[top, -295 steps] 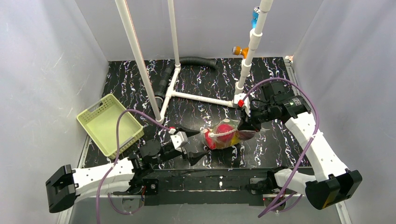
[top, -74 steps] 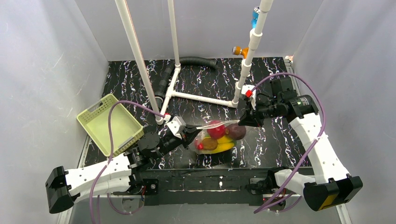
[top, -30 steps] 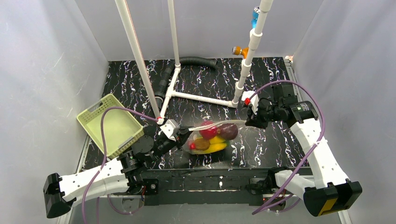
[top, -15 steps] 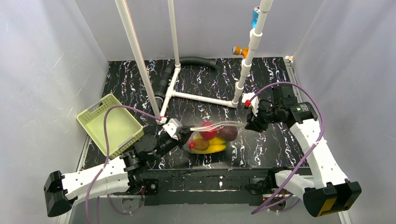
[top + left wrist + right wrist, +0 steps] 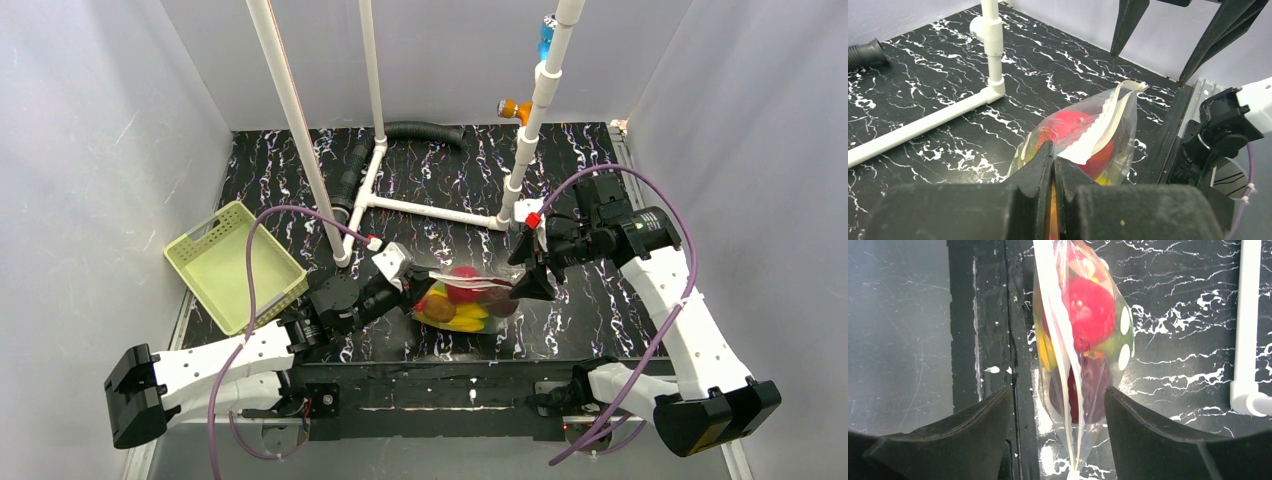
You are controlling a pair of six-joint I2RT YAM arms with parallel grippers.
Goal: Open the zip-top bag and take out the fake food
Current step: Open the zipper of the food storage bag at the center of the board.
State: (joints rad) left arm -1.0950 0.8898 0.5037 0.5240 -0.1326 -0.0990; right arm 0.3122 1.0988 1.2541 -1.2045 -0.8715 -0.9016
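My left claw [image 5: 1053, 156] is clamped shut on one end of the bag [image 5: 470, 300], right at the zip strip. It holds the bag edge-up just on the near side of the pipe [image 5: 430, 211], with the food [image 5: 1090, 310] inside and the seal looking open in the middle. My right claw [image 5: 1058, 410] is spread wide astride the bag's other end, with a gap showing on each side, so it grips nothing.

I judge the next job is to separate the lips further. I'd slide one right finger toward a single wall of the strip rather than pinch both, then pull away from the pipe while the left holds firm.

The left arm reaches low and long toward the pipe. The right arm is folded, its elbow out and its wrist angled down at the bag.
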